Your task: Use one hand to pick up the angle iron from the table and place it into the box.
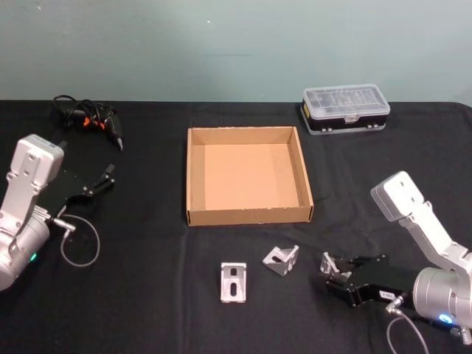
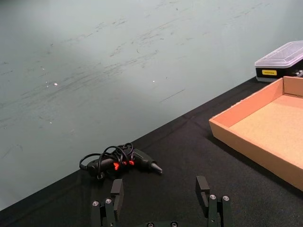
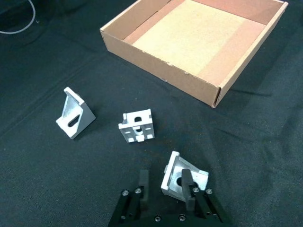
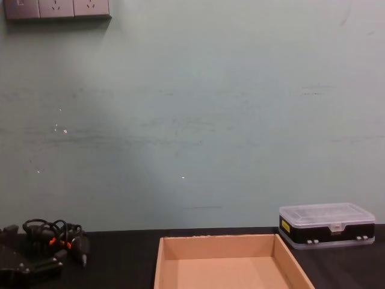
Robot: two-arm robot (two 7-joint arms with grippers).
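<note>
Three angle irons lie on the desk (image 1: 147, 243), below the box (image 1: 249, 177) in the head view. The first iron (image 1: 234, 282) is at lower centre and the second iron (image 1: 281, 259) is just right of it. The third iron (image 3: 198, 176) is further right, at the tips of the right hand (image 1: 332, 269), which reaches in from the lower right. Its jaws are spread. One finger (image 3: 142, 182) stands clear of the third iron and the other crosses in front of it — whether it touches, I cannot tell. The left hand (image 2: 160, 187) is parked at the head view's left edge, jaws released, with the cables (image 1: 88, 118) above it — at upper left. The case (image 1: 345, 109) sits at upper right, beyond the box.
</note>
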